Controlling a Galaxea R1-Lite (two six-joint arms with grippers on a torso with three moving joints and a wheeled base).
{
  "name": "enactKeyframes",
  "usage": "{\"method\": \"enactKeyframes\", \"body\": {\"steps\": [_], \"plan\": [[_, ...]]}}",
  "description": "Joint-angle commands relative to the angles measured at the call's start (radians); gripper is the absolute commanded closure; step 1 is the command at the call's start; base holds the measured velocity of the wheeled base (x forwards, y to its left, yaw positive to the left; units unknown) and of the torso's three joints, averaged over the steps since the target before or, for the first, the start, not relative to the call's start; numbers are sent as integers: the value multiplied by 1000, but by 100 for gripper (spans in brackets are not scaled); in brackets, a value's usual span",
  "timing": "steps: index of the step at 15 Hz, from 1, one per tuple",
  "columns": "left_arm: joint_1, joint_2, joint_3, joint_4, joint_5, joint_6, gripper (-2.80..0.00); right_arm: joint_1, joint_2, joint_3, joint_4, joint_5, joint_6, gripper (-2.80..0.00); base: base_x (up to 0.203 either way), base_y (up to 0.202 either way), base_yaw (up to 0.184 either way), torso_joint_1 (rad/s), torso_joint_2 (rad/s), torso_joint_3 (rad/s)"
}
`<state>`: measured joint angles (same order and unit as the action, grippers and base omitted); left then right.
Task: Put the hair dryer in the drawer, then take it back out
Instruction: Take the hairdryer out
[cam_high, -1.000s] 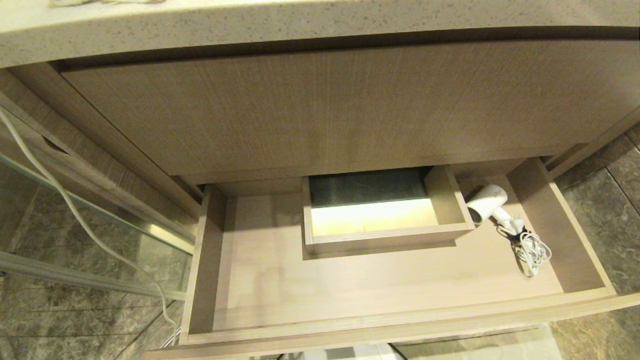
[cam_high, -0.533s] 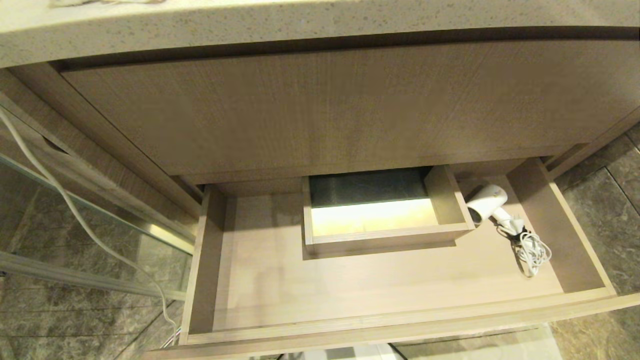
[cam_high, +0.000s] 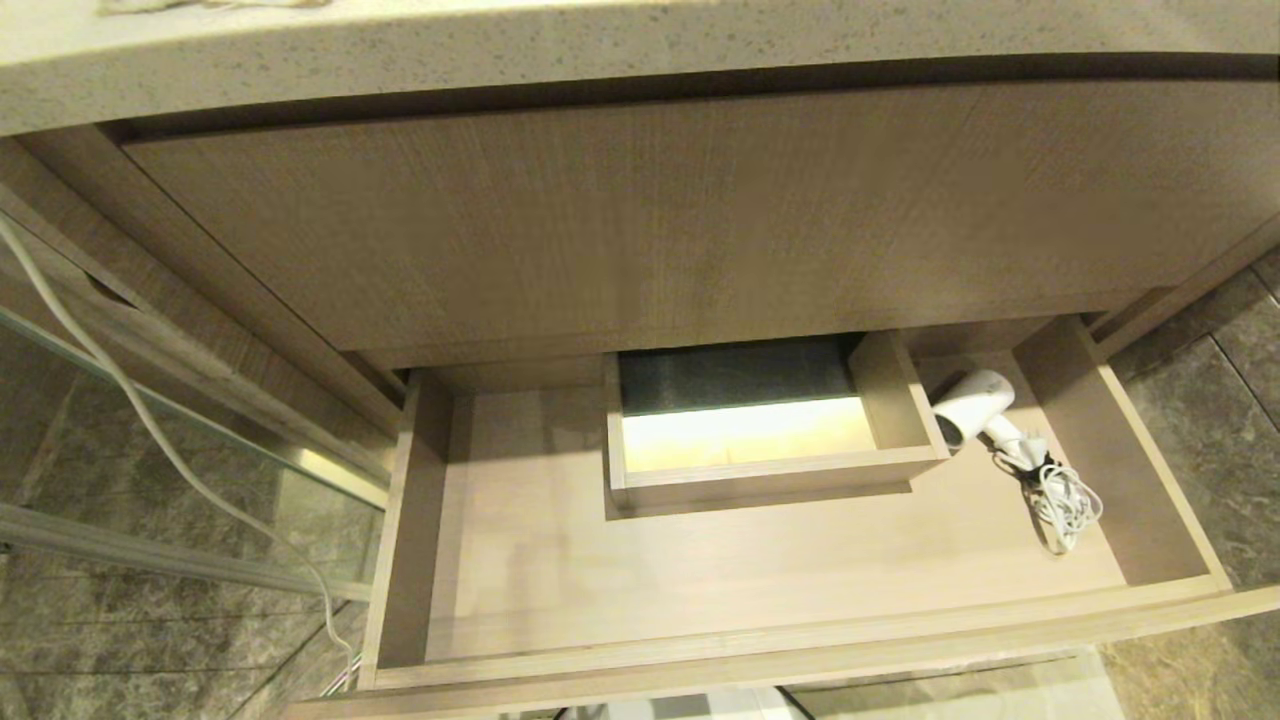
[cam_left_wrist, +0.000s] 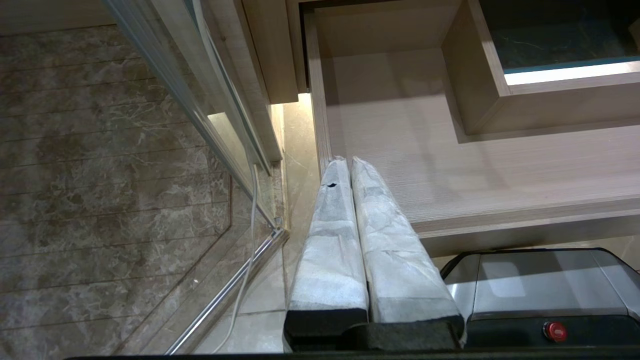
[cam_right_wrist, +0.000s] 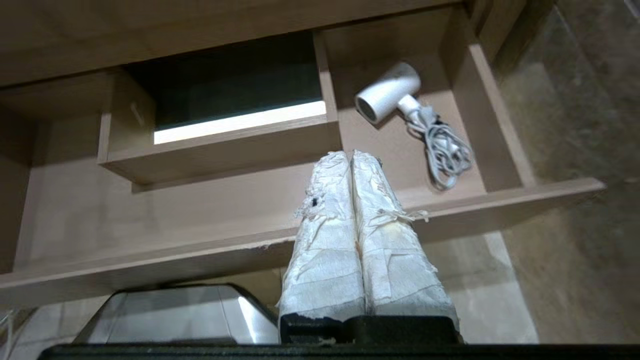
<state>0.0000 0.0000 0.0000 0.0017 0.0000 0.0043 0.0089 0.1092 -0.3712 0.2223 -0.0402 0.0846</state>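
The hair dryer (cam_high: 975, 402) lies in the open drawer (cam_high: 800, 655), just beside the boxed notch (cam_high: 765, 470), awaiting retrieval; the right hand (cam_right_wrist: 350, 156), pressed shut and empty, points toward it.

Grey marble floor (cam_high: 150, 620), speckled countertop (cam_high: 500, 50)

- The right gripper (cam_right_wrist: 351, 156) is seen with its two tape-wrapped fingers (cam_right_wrist: 330, 235) pressed together, holding nothing, above the front edge of the drawer (cam_right_wrist: 500, 202).
- The hair dryer (cam_right_wrist: 387, 92) is laid in the drawer's right-hand section, its round grille turned toward the camera.
- Its bundled cord (cam_right_wrist: 445, 152) is coiled just beside the handle.
- A boxed notch (cam_right_wrist: 220, 145) is set in the drawer's middle.
- A grey robot base (cam_right_wrist: 165, 312) is seen below the drawer front.
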Motion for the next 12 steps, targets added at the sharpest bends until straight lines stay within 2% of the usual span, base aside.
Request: {"method": "enactKeyframes", "body": {"steps": [1,3,6,9,10,12], "plan": [[0,0,0,0,0,0,0,7,272,-185,117,-30,5,0,0,0,0,0,0,0],[0,0,0,0,0,0,0,27,474,-262,157,-74,8,0,0,0,0,0,0,0],[0,0,1,0,0,0,0,34,785,-314,145,-129,9,0,0,0,0,0,0,0],[0,0,0,0,0,0,0,-56,1084,-370,98,-138,-21,0,0,0,0,0,0,0],[0,0,1,0,0,0,0,-100,1175,-393,73,-129,-44,-280,0,0,0,0,0,0],[0,0,1,0,0,0,0,-180,1360,-441,21,-115,-164,-280,0,0,0,0,0,0]]}}
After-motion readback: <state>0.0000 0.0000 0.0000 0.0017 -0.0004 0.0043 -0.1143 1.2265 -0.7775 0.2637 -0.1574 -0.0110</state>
